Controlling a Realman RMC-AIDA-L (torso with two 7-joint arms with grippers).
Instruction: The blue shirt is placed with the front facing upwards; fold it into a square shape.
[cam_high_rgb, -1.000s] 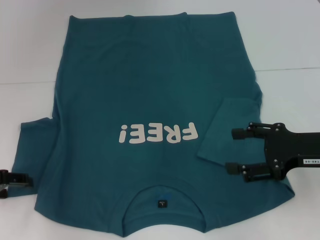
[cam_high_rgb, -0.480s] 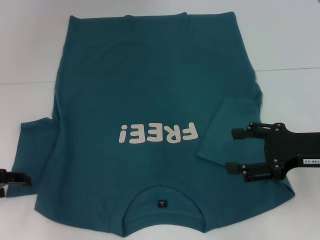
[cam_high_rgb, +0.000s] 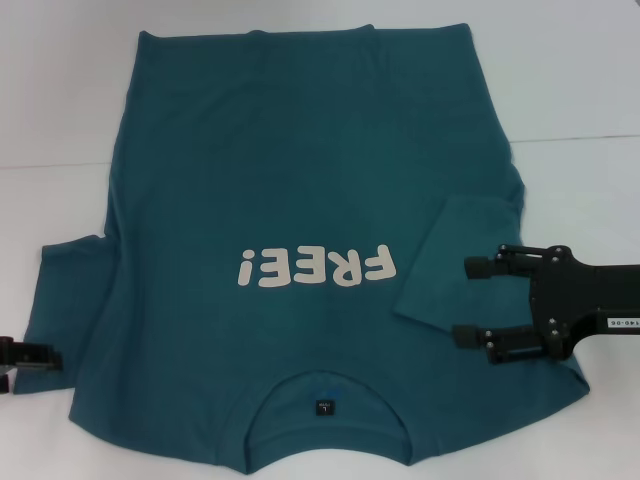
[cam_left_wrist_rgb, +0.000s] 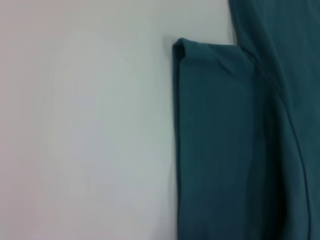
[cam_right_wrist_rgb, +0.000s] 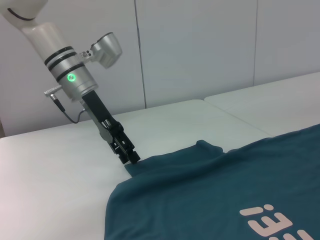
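In the head view, the blue shirt (cam_high_rgb: 300, 250) is spread front up on the white table (cam_high_rgb: 580, 80), its right sleeve folded inward. The right gripper (cam_high_rgb: 462, 300) is held above that sleeve, fingers wide apart, nothing grasped.

In the left wrist view, the left sleeve (cam_left_wrist_rgb: 215, 140) and part of the shirt's body are seen on the table.

In the right wrist view, the left gripper (cam_right_wrist_rgb: 131, 157) is seen at the sleeve's edge against pale wall panels (cam_right_wrist_rgb: 200, 50); whether it grips cannot be told.

The left gripper (cam_high_rgb: 22, 353) has shifted slightly beside the sleeve.
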